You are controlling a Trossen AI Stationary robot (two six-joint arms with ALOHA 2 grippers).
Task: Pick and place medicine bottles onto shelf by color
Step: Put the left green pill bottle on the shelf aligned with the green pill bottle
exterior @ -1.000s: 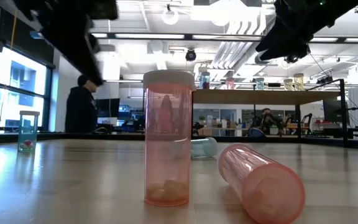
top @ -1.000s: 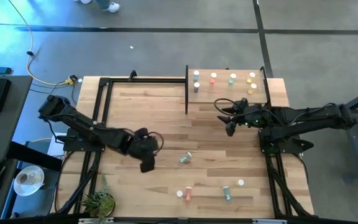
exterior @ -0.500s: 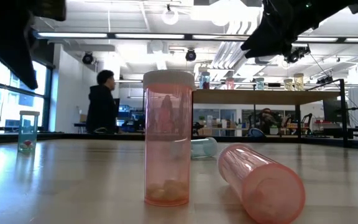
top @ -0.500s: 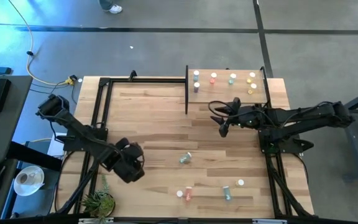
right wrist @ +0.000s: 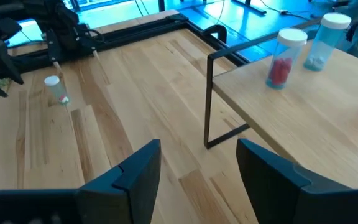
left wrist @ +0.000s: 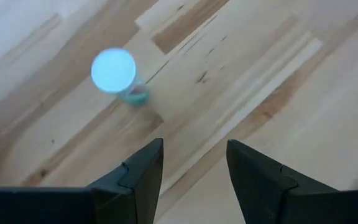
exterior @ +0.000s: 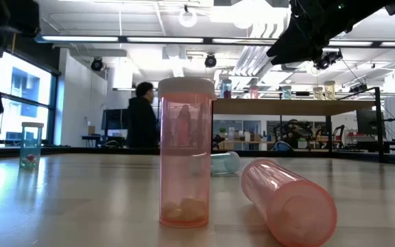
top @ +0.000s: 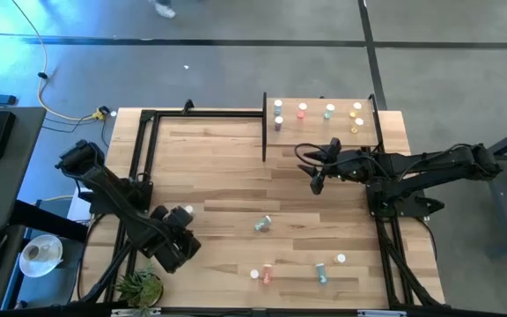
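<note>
Shelf [top: 324,132] at the bench's [top: 227,167] far right corner carries roughly six capped medicine bottles [top: 303,110], several more standing or lying well short of it, right gripper [top: 315,180] just before it and left gripper [top: 180,211] far off, both jaws spread, empty.

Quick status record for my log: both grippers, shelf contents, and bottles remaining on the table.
left gripper: open, empty, at the table's near-left edge, above an upright teal bottle
right gripper: open, empty, raised just in front of the shelf
bottles on shelf: at least five upright along its far edge
bottles on table: upright pink bottle, lying pink bottle, lying bluish bottle, two more near the front edge
</note>
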